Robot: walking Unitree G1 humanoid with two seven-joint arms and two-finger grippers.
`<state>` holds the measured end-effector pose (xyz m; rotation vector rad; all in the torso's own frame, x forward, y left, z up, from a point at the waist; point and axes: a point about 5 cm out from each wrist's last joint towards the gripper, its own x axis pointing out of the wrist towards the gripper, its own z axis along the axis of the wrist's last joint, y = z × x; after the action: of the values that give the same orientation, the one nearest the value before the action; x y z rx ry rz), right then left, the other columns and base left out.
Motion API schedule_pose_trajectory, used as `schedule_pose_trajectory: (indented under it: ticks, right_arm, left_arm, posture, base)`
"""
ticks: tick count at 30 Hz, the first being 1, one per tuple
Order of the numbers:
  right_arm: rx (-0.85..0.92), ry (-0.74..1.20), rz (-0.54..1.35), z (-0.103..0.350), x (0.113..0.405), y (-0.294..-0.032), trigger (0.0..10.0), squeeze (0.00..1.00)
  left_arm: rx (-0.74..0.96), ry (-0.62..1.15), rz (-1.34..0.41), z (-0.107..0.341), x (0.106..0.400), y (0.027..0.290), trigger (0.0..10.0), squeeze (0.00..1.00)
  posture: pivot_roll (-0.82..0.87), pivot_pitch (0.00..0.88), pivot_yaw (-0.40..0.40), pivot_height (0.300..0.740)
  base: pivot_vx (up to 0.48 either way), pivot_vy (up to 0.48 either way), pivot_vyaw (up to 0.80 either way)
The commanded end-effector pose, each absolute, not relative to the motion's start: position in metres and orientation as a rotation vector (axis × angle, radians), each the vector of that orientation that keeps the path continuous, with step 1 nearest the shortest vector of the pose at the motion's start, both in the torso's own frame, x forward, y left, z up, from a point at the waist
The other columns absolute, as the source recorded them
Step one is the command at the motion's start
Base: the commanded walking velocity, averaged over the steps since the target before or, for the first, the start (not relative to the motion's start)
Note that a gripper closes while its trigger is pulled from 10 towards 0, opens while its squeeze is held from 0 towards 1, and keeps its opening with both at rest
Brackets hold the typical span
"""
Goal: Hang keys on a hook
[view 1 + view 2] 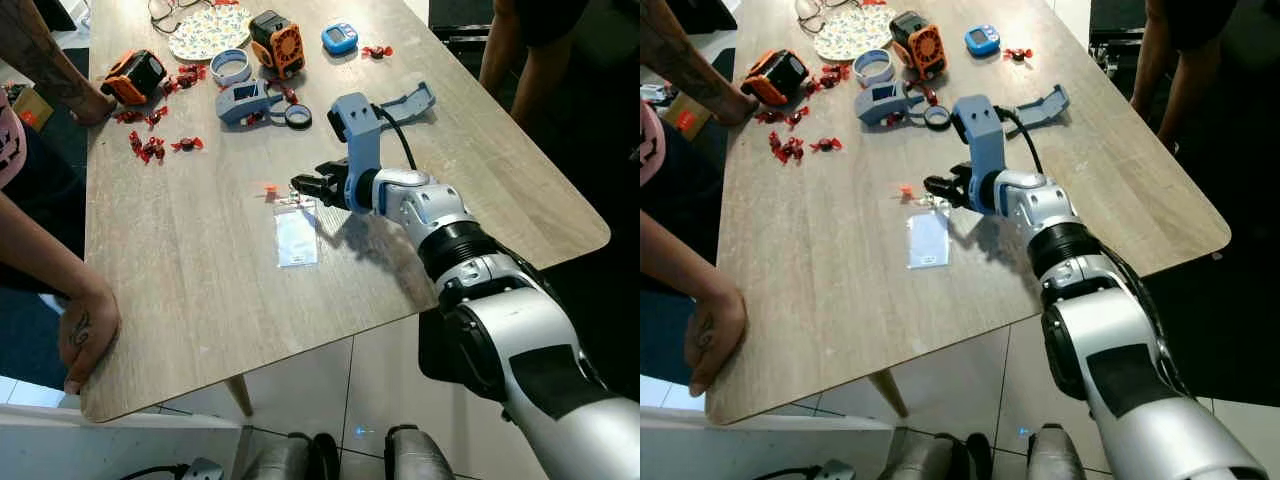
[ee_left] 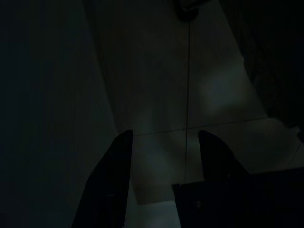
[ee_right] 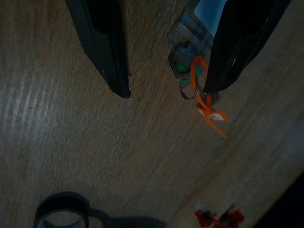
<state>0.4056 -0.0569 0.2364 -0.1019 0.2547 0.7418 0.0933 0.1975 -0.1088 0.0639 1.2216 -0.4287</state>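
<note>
**Right claw poised over the key tag, nothing picked up yet**

The long wooden table takes up most of the room in front of the robot, with a person's hand resting on its near-left edge and a scatter of orange and blue gadgets at the far end. The right arm reaches out over the middle of the tabletop; the left arm hangs down by the floor tiles, its left claw spread apart in the dark.

The right claw is open and low over the wood. The keys look like a clear card sleeve with a small ring and an orange tie at one end, though I can't make out an actual key. The sleeve lies flat, its long axis running toward the robot, ring end farthest away. One finger sits right against that ring end, the other off on bare wood, so the ring lies at the edge of the gap, not centred. No hook is visible from here.
</note>
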Motion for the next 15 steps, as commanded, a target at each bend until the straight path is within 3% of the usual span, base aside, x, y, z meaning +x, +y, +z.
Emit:
schedule_pose_trajectory:
  ticks: [1, 15]
  right_arm:
    - [-0.157, 0.263, 0.759, 0.233, 0.404, -0.047, 10.0, 0.0]
    - [-0.272, 0.242, 0.802, 0.231, 0.401, -0.036, 10.0, 0.0]
  left_arm:
    - [0.086, 1.284, -0.421, -0.111, 0.075, 0.208, 10.0, 0.0]
    - [0.091, 1.284, -0.433, -0.111, 0.074, 0.207, 10.0, 0.0]
  posture:
    - [-0.13, 0.293, 0.181, 0.74]
    - [-0.13, 0.298, 0.182, 0.74]
  base:
    - [0.0, 0.0, 0.0]
    - [0.0, 0.0, 0.0]
